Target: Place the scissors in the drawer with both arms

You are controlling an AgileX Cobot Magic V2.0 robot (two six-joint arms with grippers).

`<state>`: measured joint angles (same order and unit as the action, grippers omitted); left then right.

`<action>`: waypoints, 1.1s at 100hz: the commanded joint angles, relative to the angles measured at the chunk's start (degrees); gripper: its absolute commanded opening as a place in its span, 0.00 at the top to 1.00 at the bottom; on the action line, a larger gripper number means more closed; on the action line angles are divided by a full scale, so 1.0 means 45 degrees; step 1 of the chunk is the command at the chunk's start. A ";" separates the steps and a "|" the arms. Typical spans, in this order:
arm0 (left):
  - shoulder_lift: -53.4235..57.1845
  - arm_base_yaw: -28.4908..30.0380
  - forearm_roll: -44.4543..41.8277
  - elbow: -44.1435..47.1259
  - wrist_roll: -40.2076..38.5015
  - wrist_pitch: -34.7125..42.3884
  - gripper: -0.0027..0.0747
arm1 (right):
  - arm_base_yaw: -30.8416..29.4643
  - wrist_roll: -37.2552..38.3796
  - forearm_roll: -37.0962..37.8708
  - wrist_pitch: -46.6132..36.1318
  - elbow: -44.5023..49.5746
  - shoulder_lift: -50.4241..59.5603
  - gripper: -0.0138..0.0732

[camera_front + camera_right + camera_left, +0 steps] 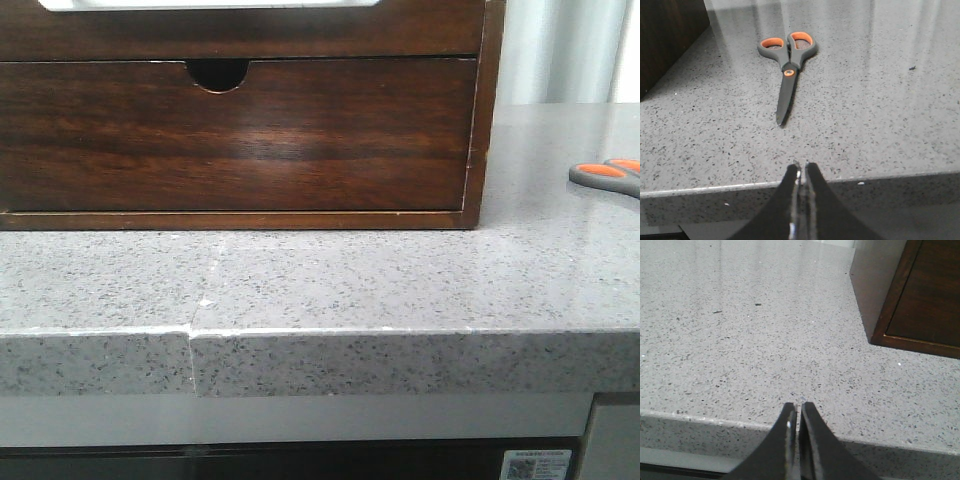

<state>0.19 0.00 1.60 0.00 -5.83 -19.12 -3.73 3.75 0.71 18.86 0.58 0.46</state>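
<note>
Our left hand (799,412) and right hand (802,172) are pinched empty; the scissors (787,65) lie flat on the surface (350,280), right of the shut drawer (240,30), ready for pickup.

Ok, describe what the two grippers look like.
Only the fingers show, and only in the wrist views. The left gripper has two dark grey, almost black fingers that curve and taper to narrow tips, with thin pale metallic edges along their inner faces. The right gripper looks the same: dark tapered fingers with pale inner edges. No cables, markings or arm links are visible.
</note>
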 commanded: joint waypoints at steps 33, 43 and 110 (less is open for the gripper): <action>0.0377 -0.0065 0.0117 0.0271 -0.0099 0.0684 0.99 | -0.0097 -0.0109 -0.0087 -0.0186 0.0378 0.0256 0.89; 0.0377 -0.0065 0.0024 0.0271 -0.0099 0.0684 0.99 | -0.0097 -0.0109 -0.0087 -0.0186 0.0378 0.0256 0.89; 0.0377 -0.0065 -0.0356 0.0271 -0.0099 0.1661 0.99 | -0.0097 -0.0109 0.0049 -0.1059 0.0378 0.0256 0.89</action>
<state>0.19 0.00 0.00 -0.05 -5.83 -17.83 -3.73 3.48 0.71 18.31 0.58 0.46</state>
